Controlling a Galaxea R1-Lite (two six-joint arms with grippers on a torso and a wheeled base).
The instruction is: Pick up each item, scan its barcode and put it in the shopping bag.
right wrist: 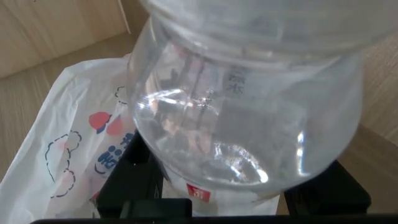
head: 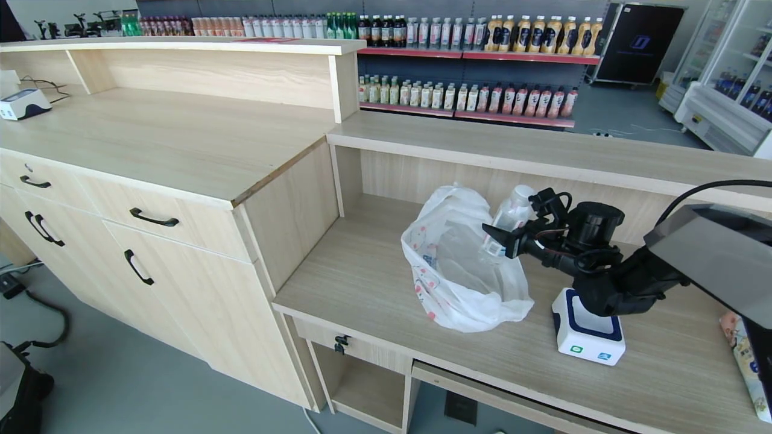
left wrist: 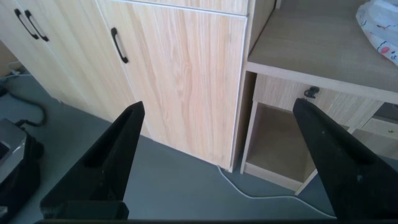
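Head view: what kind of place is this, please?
Most likely a shop checkout: shelves of bottled drinks stand behind, and a white scanner and a plastic shopping bag sit on the wooden counter.

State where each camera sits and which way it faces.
Head view: on the robot's head, facing forward and down at the counter; right gripper holds a clear bottle over the shopping bag.
Left wrist view: low beside the counter, facing a cabinet door; left gripper open.
Right wrist view: close behind the bottle, bag beyond.
Shared: all three show the bag.
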